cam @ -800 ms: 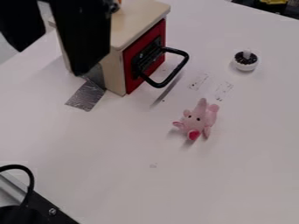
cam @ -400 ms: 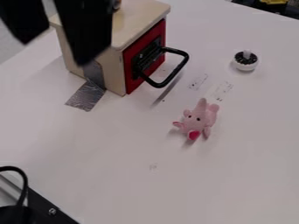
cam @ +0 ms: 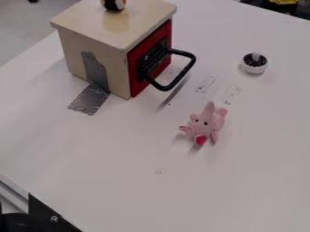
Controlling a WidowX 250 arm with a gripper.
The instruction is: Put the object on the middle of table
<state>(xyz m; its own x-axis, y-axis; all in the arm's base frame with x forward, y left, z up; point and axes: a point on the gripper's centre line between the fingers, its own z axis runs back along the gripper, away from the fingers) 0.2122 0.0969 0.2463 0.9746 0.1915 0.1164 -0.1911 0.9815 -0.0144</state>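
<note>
Hand state can't be told; whether it is spread, pressed together or pinching something can't be confirmed. Pink soft toy (cam: 207, 127) is seen lying on the white table (cam: 115, 167), right of centre in the camera view, around the table's middle part; its long axis is set nearly up-down in the view, with the top tipped slightly right; the narrow pink prong is pointed toward the view's top edge, the red-pink tip toward the bottom edge and slightly left; two dark eyes are seen between those ends; small stubs are spread to both sides.

Wooden box (cam: 100, 59) is stood up and left of the toy, well apart from it; its red door (cam: 135, 59) is faced to the right and fitted with a black handle (cam: 189, 68), which is angled out over the table; grey tape (cam: 89, 99) is run down the box's near side and onto the table; a small black, white and orange item (cam: 113, 4) is rested on the box top. White round item (cam: 254, 65) with dark contents and a pale upright stub is placed up and right of the toy, near the view's right edge. Black bracket (cam: 47, 215) is seen at lower left.
</note>
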